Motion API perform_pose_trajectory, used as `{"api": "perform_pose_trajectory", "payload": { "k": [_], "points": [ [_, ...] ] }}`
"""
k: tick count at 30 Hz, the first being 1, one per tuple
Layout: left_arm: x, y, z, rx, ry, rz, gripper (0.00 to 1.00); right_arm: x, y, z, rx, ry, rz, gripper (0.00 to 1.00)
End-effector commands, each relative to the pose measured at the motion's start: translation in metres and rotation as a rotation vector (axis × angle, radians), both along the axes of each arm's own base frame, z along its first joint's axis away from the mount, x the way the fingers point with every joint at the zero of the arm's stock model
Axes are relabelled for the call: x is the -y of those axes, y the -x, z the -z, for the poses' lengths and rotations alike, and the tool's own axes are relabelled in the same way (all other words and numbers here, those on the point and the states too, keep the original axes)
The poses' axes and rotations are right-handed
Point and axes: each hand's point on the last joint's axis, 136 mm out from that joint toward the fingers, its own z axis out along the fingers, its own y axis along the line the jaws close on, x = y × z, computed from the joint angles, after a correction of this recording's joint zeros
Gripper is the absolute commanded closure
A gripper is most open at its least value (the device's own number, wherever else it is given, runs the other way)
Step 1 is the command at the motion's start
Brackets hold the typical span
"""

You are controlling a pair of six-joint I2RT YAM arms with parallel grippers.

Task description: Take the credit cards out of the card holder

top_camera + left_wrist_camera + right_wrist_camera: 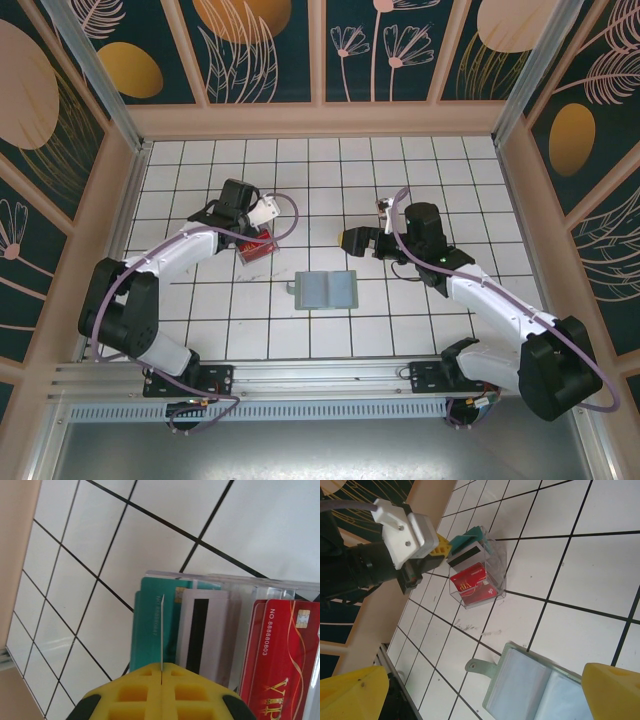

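Bright, even light falls on the white table (pixel 480 170) all around the clear box (pixel 257 246); shadows under the arms to the right of the box are soft and pale; the walls behind the box look darker; in the left wrist view the tiles above the box are washed-out white; the box rim shines; the left gripper (pixel 161 672) below the box is blurry; in the right wrist view the box is sharp; the right gripper (pixel 485 670) below it is fuzzy

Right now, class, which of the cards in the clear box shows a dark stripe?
The pale whitish card in the middle; the teal card and the red VIP card beside it show none.
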Motion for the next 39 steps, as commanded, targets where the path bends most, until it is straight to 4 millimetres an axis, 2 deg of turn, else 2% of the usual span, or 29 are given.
{"api": "perform_pose_trajectory", "payload": {
  "k": [1,7,10,14,15,16,19,21,25,29,31,35,39],
  "points": [
    [-0.001,-0.002,0.006,-0.002,0.007,-0.008,1.00,0.000,-0.005,-0.013,0.036,-0.021,-0.003,0.01],
    [-0.005,-0.006,0.005,0.025,-0.008,-0.030,0.96,-0.001,-0.006,-0.012,0.035,-0.021,-0.005,0.01],
    [-0.007,-0.008,0.005,0.038,-0.015,-0.042,0.76,-0.001,-0.006,-0.012,0.032,-0.022,-0.007,0.01],
    [-0.013,-0.013,0.002,0.071,-0.036,-0.064,0.73,-0.002,-0.007,-0.011,0.027,-0.023,-0.011,0.01],
    [-0.014,-0.014,0.001,0.078,-0.037,-0.067,0.71,-0.002,-0.006,-0.011,0.027,-0.023,-0.014,0.01],
    [-0.016,-0.016,0.001,0.084,-0.037,-0.074,0.63,-0.002,-0.007,-0.011,0.024,-0.023,-0.014,0.01],
    [-0.021,-0.023,-0.007,0.113,-0.029,-0.104,0.60,-0.003,-0.007,-0.010,0.018,-0.025,-0.017,0.01],
    [-0.029,-0.031,-0.014,0.149,-0.021,-0.145,0.52,-0.003,-0.007,-0.009,0.014,-0.026,-0.018,0.01],
    [-0.040,-0.042,-0.030,0.209,0.003,-0.203,0.50,-0.003,-0.007,-0.008,0.007,-0.025,-0.017,0.01],
    [-0.036,-0.039,-0.030,0.186,0.036,-0.192,0.48,-0.003,-0.007,-0.008,0.009,-0.027,-0.017,0.01],
    [-0.030,-0.044,-0.047,0.210,0.091,-0.198,0.46,-0.004,-0.007,-0.007,0.008,-0.026,-0.016,0.01],
    [-0.024,-0.051,-0.075,0.264,0.216,-0.262,0.32,-0.004,-0.009,-0.001,-0.012,-0.008,-0.017,0.01],
    [-0.021,-0.056,-0.113,0.303,0.406,-0.385,0.26,0.000,-0.014,0.015,-0.062,0.045,0.014,0.02]
  ]
}}
